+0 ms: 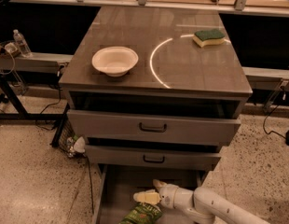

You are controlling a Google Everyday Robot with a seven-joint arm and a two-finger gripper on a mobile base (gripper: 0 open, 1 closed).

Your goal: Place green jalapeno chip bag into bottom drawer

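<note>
The green jalapeno chip bag [142, 213] lies on the floor of the open bottom drawer [120, 186], near the front edge of the view. My gripper [147, 191] hovers just above and behind the bag, inside the drawer, on the white arm coming in from the lower right. Its two pale fingers [145, 197] are spread apart and hold nothing. The bag's lower part is cut off by the picture's bottom edge.
The two upper drawers [153, 128] stand slightly open above the gripper. On the cabinet top are a white bowl [114, 60] and a green-and-yellow sponge [209, 37]. Cables and a stand sit on the floor at left [70, 141].
</note>
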